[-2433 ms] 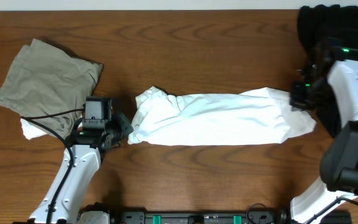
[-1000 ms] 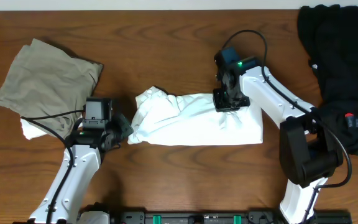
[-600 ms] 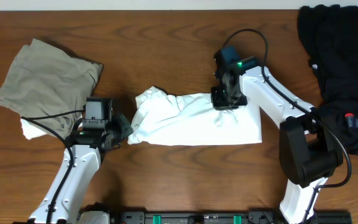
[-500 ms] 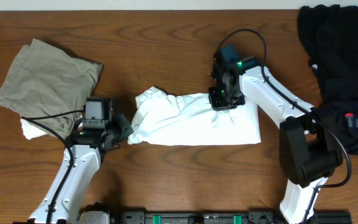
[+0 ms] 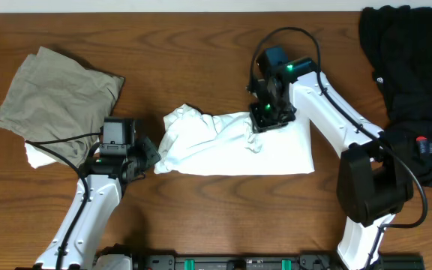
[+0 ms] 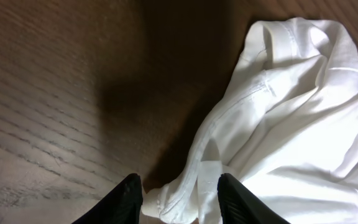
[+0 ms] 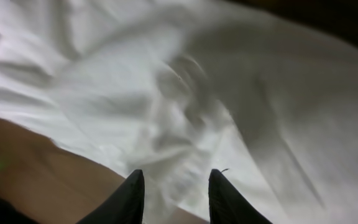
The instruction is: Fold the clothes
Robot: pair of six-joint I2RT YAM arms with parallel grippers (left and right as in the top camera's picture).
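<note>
The brown wood-grain counter (image 5: 216, 60) fills the view, with a pale strip (image 5: 163, 6) along its far edge. The white T-shirt (image 5: 223, 150) lies banded under the right claw (image 7: 174, 186), which is narrowly parted and grips nothing. The shirt's hem sits between the half-parted fingers of the left claw (image 6: 179, 193). A black garment (image 5: 403, 60) lies well right of the right claw, and a khaki garment (image 5: 51, 97) lies left of the left claw.

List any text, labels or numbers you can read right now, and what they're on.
None can be read.
white T-shirt: no print showing in any view.
black garment: one small pale mark, too small to read.
base rail: tiny labels, too small to read.
</note>
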